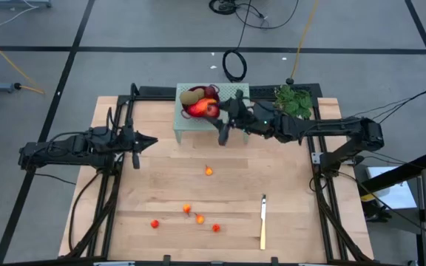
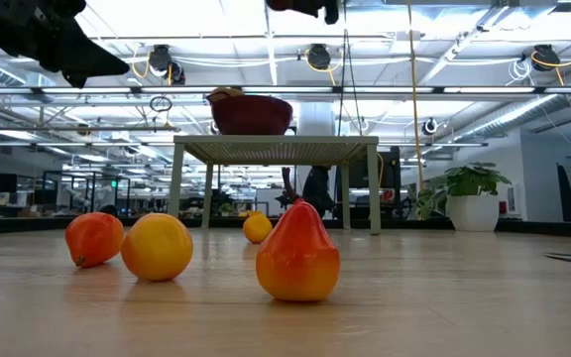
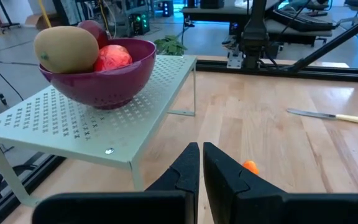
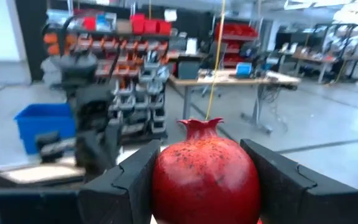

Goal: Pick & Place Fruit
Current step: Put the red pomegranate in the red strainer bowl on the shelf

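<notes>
The right gripper [image 4: 207, 180] has its fingers spread wide around a red pomegranate [image 4: 205, 177], holding it up in the air just beside the purple bowl [image 1: 200, 101] on the little perforated shelf [image 1: 191, 122]. The left gripper [image 3: 200, 163] is pinched closed with nothing in it, hovering over the table [image 1: 161, 162] near that shelf. The bowl already has a kiwi [image 3: 66, 48] and red fruit in it, and several small orange fruits [image 1: 200, 219] sit on the wood near the knife [image 1: 263, 222].
</notes>
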You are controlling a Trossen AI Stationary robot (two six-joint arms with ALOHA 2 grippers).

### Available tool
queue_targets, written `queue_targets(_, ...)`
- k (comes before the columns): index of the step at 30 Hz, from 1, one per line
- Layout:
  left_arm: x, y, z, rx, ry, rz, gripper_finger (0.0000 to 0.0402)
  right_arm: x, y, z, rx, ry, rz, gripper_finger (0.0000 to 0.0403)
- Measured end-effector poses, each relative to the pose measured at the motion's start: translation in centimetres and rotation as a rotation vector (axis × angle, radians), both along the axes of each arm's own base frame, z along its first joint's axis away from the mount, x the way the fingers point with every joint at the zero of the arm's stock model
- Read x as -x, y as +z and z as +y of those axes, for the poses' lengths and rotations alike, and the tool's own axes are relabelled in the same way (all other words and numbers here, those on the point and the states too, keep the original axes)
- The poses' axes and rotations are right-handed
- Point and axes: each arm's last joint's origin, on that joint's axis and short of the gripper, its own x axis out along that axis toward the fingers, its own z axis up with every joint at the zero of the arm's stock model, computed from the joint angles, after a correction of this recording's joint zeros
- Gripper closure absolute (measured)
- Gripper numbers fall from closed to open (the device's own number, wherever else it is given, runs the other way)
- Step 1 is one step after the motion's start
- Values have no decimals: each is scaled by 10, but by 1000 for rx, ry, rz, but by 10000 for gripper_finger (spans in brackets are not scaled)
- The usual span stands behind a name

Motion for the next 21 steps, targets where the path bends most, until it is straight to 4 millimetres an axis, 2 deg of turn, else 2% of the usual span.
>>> queue_targets(7, 0, 0, 0, -4, -1, -4, 380, -7, -13, -20, 8, -51, 45, 202)
queue_targets(21, -1, 5, 0, -7, 7, -52, 380, -1, -12, -45, 66, -122, 63, 202)
